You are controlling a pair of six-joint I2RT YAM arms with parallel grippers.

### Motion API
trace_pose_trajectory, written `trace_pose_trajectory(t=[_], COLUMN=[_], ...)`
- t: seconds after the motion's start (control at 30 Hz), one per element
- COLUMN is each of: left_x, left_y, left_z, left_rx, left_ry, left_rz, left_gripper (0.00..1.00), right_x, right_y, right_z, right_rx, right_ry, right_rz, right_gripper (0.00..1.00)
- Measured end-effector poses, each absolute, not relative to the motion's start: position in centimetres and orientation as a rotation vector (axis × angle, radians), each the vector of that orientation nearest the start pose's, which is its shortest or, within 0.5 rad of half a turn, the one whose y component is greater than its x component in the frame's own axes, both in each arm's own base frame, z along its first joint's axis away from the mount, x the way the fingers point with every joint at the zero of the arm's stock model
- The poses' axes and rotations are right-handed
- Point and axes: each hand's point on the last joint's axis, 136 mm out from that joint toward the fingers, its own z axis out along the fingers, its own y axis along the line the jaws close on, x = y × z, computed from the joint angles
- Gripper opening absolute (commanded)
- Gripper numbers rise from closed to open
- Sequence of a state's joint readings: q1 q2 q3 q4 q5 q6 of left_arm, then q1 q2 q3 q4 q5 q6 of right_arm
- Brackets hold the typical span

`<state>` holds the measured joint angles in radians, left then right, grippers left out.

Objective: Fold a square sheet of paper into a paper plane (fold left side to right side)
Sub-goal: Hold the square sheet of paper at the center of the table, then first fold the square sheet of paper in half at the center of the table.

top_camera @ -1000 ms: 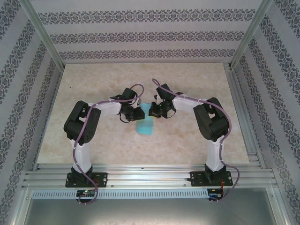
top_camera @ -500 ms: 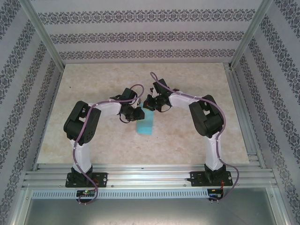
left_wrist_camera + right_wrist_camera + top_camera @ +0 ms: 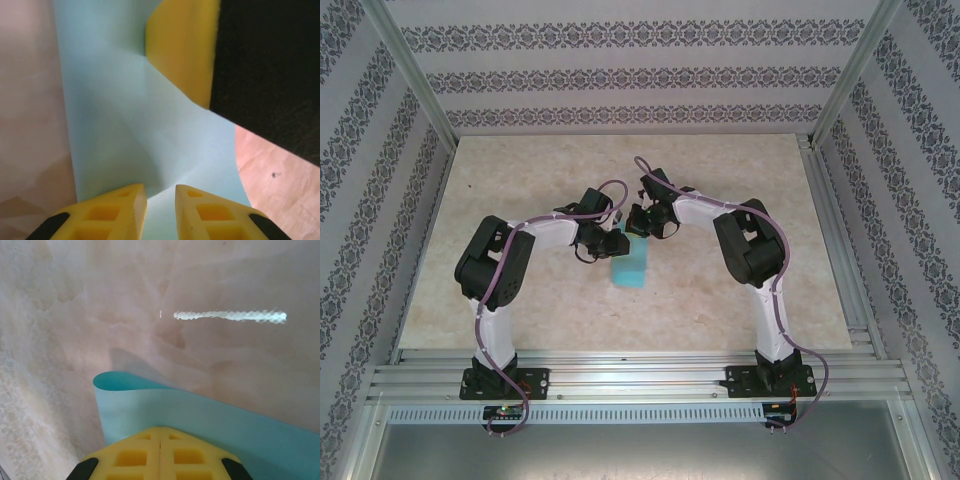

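Note:
The square sheet of paper (image 3: 630,268) lies at the table's middle, light blue and folded over on itself into a narrow strip. My left gripper (image 3: 620,243) is at its far left edge. In the left wrist view its yellow fingers (image 3: 161,205) stand a narrow gap apart, open, over the creased paper (image 3: 125,125). My right gripper (image 3: 638,222) is at the paper's far end. Its fingers (image 3: 160,432) are shut tight together, low on the paper (image 3: 200,412), whose rounded fold edge curls just beyond them. No paper shows between them. One right finger (image 3: 182,50) rests on the sheet in the left wrist view.
The beige marbled tabletop (image 3: 520,300) surrounds the paper on all sides. Patterned walls and aluminium posts (image 3: 835,90) enclose the table. Both arm bases stand on the rail (image 3: 640,375) at the near edge.
My right arm has swung left and farther back, bringing its shut gripper over the paper's far end. The left gripper's fingers have parted slightly. The paper stays in place.

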<state>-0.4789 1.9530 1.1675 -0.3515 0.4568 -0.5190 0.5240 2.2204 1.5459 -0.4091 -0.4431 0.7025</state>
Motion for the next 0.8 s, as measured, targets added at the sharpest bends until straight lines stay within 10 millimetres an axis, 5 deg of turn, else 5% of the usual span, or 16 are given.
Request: trace_pose_trajectory(t=[0.8], left_x=[31.5], left_y=[-25.9], left_z=[2.4], left_rx=[0.217], left_ry=[2.808], left_rz=[-0.888], left_gripper=[0.32], right_x=[40.3], right_y=[32.7], right_z=[1.5], right_rx=[0.022], right_ry=[2.901], right_rz=[0.857], right_gripper=[0.04])
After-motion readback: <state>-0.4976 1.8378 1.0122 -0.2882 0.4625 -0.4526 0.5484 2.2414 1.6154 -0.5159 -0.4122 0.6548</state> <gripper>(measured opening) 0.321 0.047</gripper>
